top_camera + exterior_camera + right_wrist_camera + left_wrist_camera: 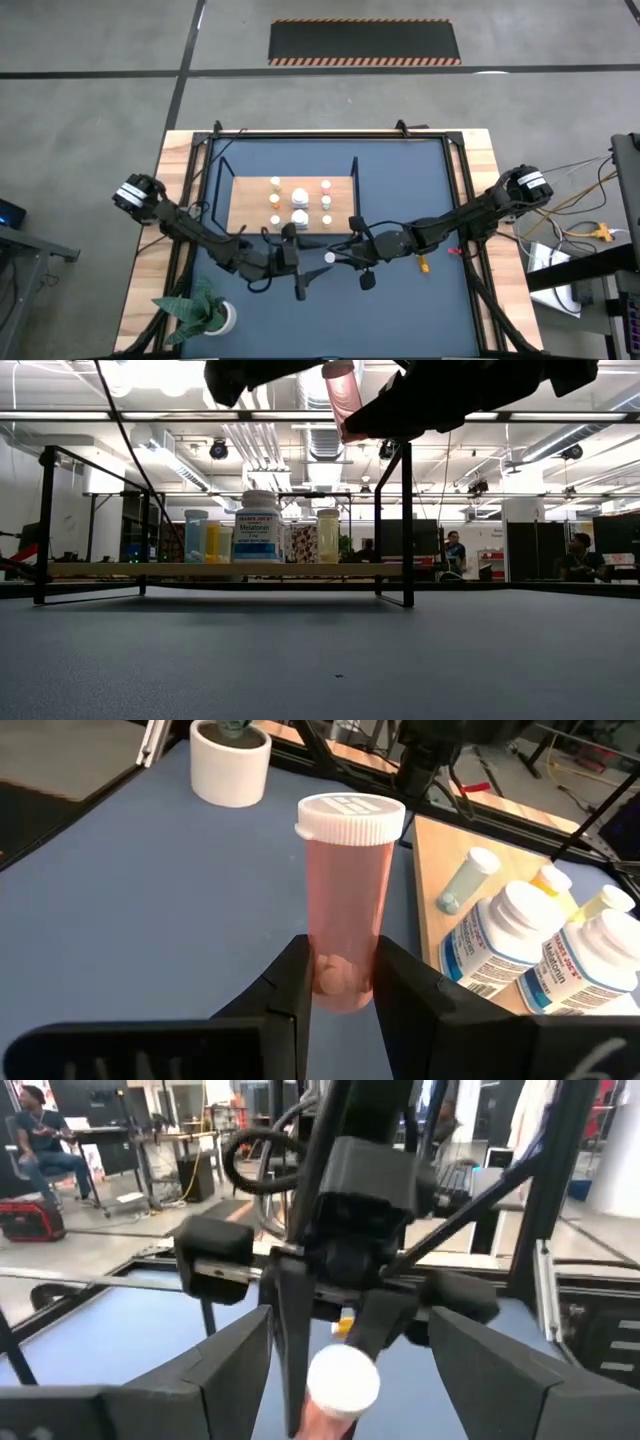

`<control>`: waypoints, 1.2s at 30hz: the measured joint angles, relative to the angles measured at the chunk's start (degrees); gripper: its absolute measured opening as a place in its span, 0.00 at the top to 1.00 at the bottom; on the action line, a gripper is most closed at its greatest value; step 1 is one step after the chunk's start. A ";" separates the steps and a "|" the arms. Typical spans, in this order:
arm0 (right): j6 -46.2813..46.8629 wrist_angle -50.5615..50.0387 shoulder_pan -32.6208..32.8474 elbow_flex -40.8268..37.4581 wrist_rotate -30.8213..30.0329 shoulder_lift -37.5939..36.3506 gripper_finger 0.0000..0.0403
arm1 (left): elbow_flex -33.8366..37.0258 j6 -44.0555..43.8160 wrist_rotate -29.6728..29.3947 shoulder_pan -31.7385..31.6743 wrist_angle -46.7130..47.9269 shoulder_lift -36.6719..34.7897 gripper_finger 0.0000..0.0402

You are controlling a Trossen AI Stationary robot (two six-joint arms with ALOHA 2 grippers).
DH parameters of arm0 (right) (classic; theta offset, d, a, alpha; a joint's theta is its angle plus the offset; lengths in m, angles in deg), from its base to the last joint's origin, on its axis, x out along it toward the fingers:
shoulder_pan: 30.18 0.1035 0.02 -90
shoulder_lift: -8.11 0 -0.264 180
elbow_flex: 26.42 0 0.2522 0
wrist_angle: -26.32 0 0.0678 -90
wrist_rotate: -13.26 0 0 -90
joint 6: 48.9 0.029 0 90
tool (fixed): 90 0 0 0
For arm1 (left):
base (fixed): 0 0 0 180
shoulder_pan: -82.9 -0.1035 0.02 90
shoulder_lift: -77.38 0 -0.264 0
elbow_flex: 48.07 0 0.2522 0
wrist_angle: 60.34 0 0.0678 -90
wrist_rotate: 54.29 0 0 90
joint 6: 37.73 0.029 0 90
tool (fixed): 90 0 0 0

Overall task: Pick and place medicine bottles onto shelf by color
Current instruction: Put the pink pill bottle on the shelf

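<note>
A pink see-through medicine bottle (345, 900) with a white cap (342, 1378) hangs above the blue table, in front of the shelf. My right gripper (340, 975) is shut on it, reaching in from the table's right. My left gripper (352, 1365) faces it from the left, open. Its fingers stand wide on either side of the cap without touching it. The wooden shelf (245, 190) stands at the far middle and carries several bottles (299, 205), two of them large white ones (520, 945). My right gripper pinches the pink bottle's bottom end (338, 982) between its two fingers. The fingers come nearly level from the table's right. The bottle sticks out beyond the fingertips with its cap end (350, 818) away from the gripper, lifted clear of the table.
A white pot with a green plant (222, 318) stands at the near left corner. A small orange object (421, 264) lies on the table under the right arm. The shelf's black frame ends (407, 520) rise at its sides. People sit in the room beyond.
</note>
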 joint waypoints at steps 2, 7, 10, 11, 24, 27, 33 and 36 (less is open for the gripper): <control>0.03 0.00 0.00 0.00 0.05 0.02 0.81 | -0.24 -0.28 -0.07 -0.33 1.93 0.19 0.38; 0.11 -0.38 -0.02 -0.04 0.16 0.06 0.81 | -2.61 -4.31 -0.14 -0.94 10.38 0.26 0.38; 0.14 -0.57 -0.02 -0.07 0.18 0.09 0.81 | -7.46 -5.26 -0.13 -0.92 24.03 0.13 0.38; 0.16 -0.55 -0.02 -0.07 0.20 0.07 0.81 | -9.97 -6.14 -0.11 -0.95 28.96 0.01 0.38; 0.79 -0.39 -0.02 -0.15 0.18 0.13 0.81 | -24.12 -9.03 1.67 -1.54 52.30 3.95 0.38; 0.79 -0.41 -0.03 -0.15 0.16 0.15 0.81 | -24.04 -9.03 1.68 -1.57 52.15 4.11 0.40; 0.79 -0.44 -0.03 -0.17 0.14 0.17 0.81 | -23.78 -9.11 1.94 -1.55 52.13 3.98 0.52; 0.79 -0.43 -0.02 -0.20 0.14 0.17 0.81 | -23.62 -9.14 1.93 -1.55 51.93 3.98 0.58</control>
